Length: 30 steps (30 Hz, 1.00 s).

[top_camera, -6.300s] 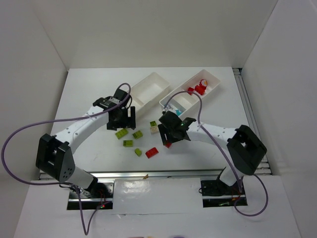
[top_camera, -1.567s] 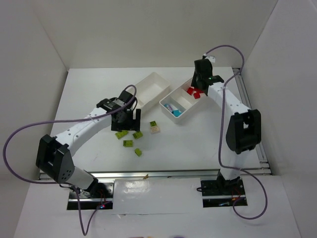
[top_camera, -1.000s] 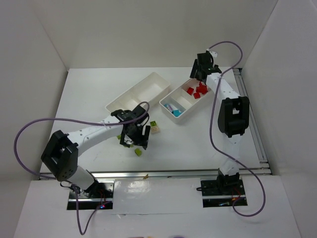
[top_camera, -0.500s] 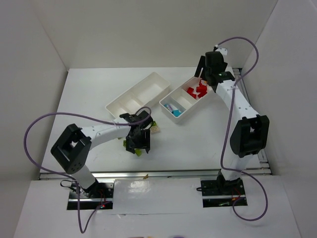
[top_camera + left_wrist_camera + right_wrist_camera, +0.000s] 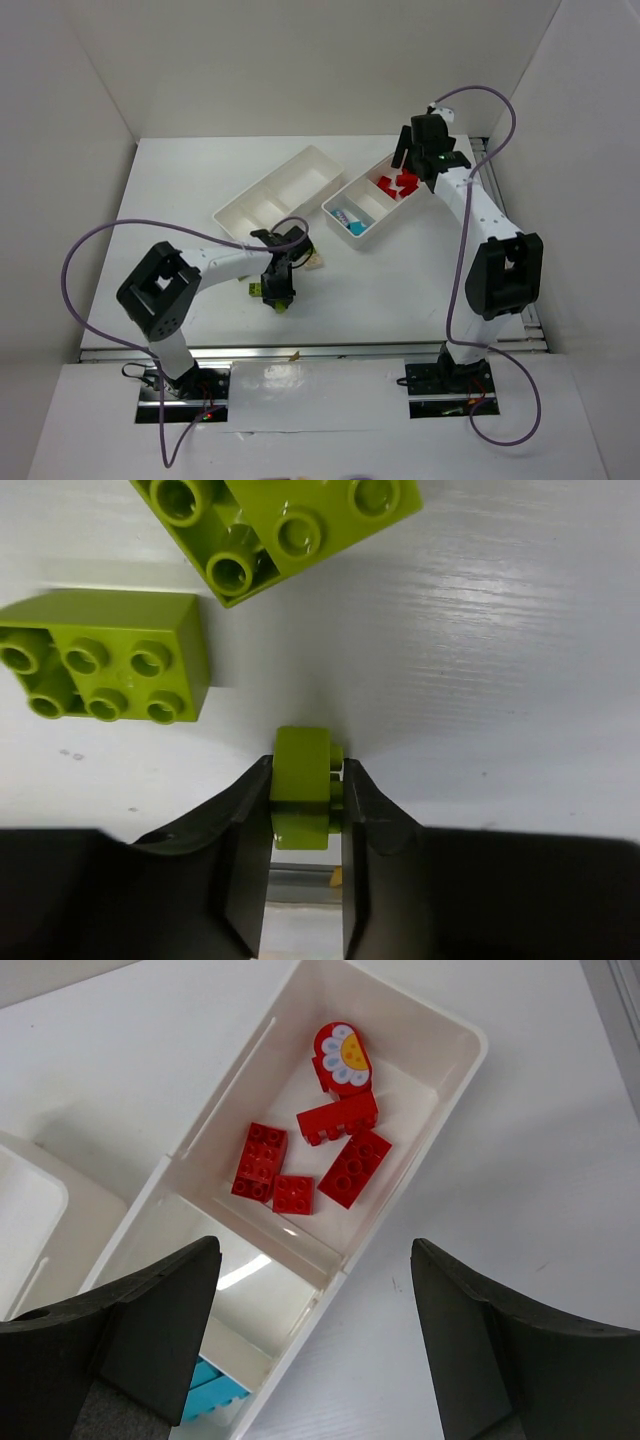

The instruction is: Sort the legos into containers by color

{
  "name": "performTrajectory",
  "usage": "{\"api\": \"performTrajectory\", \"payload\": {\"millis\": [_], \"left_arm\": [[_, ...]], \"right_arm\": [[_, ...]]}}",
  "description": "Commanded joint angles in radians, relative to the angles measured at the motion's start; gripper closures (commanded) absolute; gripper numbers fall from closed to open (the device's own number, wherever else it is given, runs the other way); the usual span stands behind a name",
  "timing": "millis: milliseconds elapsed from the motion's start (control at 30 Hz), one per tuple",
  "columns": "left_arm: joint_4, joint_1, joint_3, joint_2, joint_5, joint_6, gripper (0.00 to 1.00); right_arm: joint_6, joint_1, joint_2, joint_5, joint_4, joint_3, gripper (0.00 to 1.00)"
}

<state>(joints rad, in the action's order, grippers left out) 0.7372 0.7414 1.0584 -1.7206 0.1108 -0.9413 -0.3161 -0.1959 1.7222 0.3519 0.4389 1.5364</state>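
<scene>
Two white trays sit side by side, set diagonally, at the far middle of the table [image 5: 180, 200]. The left tool [image 5: 306, 780] is seen down at table level near the front edge, jaws clamped on a small lime brick [image 5: 302, 760] pinched between the fingers [image 5: 245, 830]. Two more lime bricks are lying on the table just beyond it: one [image 5: 105, 655] off to the left, one [image 5: 290, 525] further out and cut off by the frame edge. Neither is touched by the tool. In the top view a beige brick [image 5: 315, 261] is seen on the table just beside the left wrist. The right tool [image 5: 312, 1252] is held above the right tray [image 5: 368, 204], jaws wide apart, nothing between them. Five red bricks [image 5: 355, 1167] are gathered in that tray's far compartment, one of them marked with a flower print [image 5: 342, 1052]. A cyan brick [image 5: 212, 1385] is lying in the near compartment, across the divider. The left tray [image 5: 300, 176] is placed just beside the right one, on its left.
</scene>
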Motion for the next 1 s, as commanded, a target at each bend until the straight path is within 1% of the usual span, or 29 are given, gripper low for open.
{"api": "performTrajectory", "payload": {"millis": [0,33,67,167,200,233,300,367,400,567,633,733,800,867,900,933,967], "left_arm": [[0.051,0.001,0.083,0.004,0.058,0.042,0.65],[0.062,0.001,0.106,0.019,0.058,0.058,0.67],[0.100,0.001,0.164,0.019,0.094,0.074,0.68],[0.165,0.001,0.274,0.019,0.150,0.101,0.71],[0.206,-0.031,0.348,0.009,0.164,0.131,0.74],[0.220,-0.046,0.379,0.009,0.164,0.142,0.76],[0.241,-0.083,0.458,-0.002,0.176,0.174,0.76],[0.241,-0.152,0.498,-0.011,0.165,0.193,0.76],[0.241,-0.204,0.534,-0.022,0.156,0.203,0.76],[0.232,-0.347,0.623,-0.083,0.118,0.226,0.76],[0.223,-0.400,0.635,-0.103,0.107,0.226,0.76],[0.196,-0.441,0.609,-0.126,0.092,0.236,0.74],[0.182,-0.465,0.598,-0.135,0.092,0.236,0.70],[0.139,-0.474,0.588,-0.146,0.081,0.236,0.62],[0.139,-0.474,0.588,-0.157,0.081,0.236,0.56],[0.128,-0.474,0.588,-0.157,0.070,0.236,0.38],[0.128,-0.474,0.607,-0.168,0.070,0.236,0.33]], "right_arm": [[0.017,-0.008,-0.072,0.018,0.007,-0.002,0.16],[0.017,-0.008,-0.081,0.018,0.021,-0.002,0.16],[0.017,-0.008,-0.081,0.009,0.032,-0.002,0.16],[0.017,0.012,-0.104,-0.028,0.055,0.008,0.16],[0.028,0.012,-0.116,-0.028,0.069,0.017,0.16],[0.028,0.012,-0.116,-0.028,0.069,0.018,0.16],[0.038,0.021,-0.130,-0.028,0.081,0.018,0.16],[0.038,0.021,-0.156,-0.028,0.092,0.018,0.16],[0.038,0.030,-0.165,-0.028,0.103,0.018,0.16],[0.038,0.039,-0.187,-0.028,0.112,-0.001,0.16],[0.038,0.039,-0.187,-0.028,0.121,-0.010,0.16],[0.038,0.039,-0.196,-0.028,0.130,-0.022,0.16],[0.048,0.039,-0.207,-0.042,0.130,-0.031,0.16],[0.048,0.039,-0.216,-0.053,0.130,-0.041,0.16],[0.048,0.039,-0.216,-0.062,0.130,-0.041,0.16],[0.048,0.039,-0.216,-0.062,0.130,-0.041,0.16],[0.048,0.039,-0.216,-0.062,0.130,-0.041,0.16]]}}
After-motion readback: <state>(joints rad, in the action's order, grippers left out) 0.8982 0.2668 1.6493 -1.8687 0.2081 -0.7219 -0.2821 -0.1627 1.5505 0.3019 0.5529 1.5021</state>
